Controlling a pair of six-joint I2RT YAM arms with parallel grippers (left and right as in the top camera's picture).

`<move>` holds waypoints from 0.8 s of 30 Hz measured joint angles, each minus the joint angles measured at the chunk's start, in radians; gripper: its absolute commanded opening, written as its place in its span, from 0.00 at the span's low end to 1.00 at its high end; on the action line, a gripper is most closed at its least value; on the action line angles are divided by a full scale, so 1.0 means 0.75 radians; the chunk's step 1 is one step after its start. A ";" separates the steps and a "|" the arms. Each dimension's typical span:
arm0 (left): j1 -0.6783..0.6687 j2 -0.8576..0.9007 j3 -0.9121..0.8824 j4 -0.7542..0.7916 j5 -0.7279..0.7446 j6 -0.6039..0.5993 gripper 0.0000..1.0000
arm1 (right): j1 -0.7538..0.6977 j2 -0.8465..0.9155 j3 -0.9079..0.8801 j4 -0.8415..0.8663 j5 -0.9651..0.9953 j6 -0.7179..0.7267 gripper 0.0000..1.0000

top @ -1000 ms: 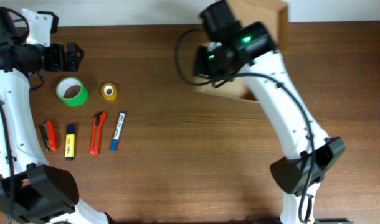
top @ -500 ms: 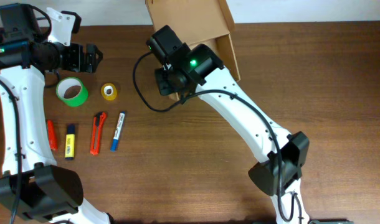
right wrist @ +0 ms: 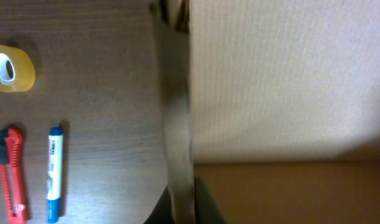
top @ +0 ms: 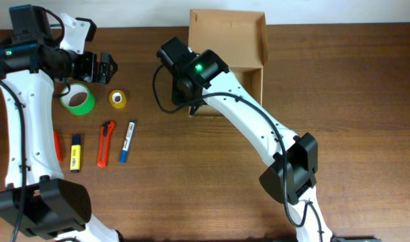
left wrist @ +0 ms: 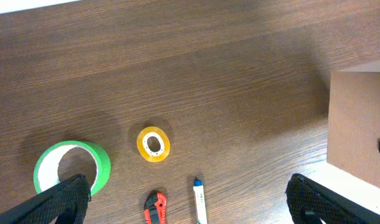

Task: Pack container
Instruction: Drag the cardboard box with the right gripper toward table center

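Clamped shut, the right gripper [top: 192, 107] [right wrist: 184, 208] pinches the thin left wall of the small rectangular tan-brown cardboard box [top: 225, 37] [right wrist: 289, 81] [left wrist: 358, 124]. In the right wrist view the wall's edge runs straight into the closed jaws. That box is held above the far middle of the dark brown wooden table [top: 191, 175], with its flap lid open on the far side. What shows of its inside is plain cardboard, and the right arm covers the rest. Left of the box and apart from it, the small yellow tape roll [top: 118, 99] [left wrist: 153, 144] [right wrist: 9, 68] lies flat on the table. Closer to the robot than that roll lie the white marker with a blue cap [top: 127, 141] [left wrist: 199, 202] [right wrist: 53, 174] and, just to its left, the red-orange utility knife [top: 106, 143] [left wrist: 154, 208] [right wrist: 10, 174], both pointing roughly toward the robot. Farther left is the wide green tape roll [top: 88, 106] [left wrist: 101, 163], level with the yellow one. On its near side lies the yellow highlighter with dark ends [top: 75, 153], then a slim red tool [top: 56, 144] partly hidden behind the left arm. Just beyond the green roll hangs the left gripper [top: 97, 66] [left wrist: 190, 205], jaws spread wide and holding nothing, with one fingertip in each lower corner of its own camera view.
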 measured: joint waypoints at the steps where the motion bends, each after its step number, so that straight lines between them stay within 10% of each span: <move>1: -0.001 0.000 0.000 0.000 -0.001 0.000 1.00 | 0.000 0.001 0.000 -0.008 -0.012 0.026 0.04; 24: -0.002 0.000 0.000 0.012 -0.001 0.000 1.00 | 0.010 0.131 0.000 -0.120 -0.191 0.064 0.04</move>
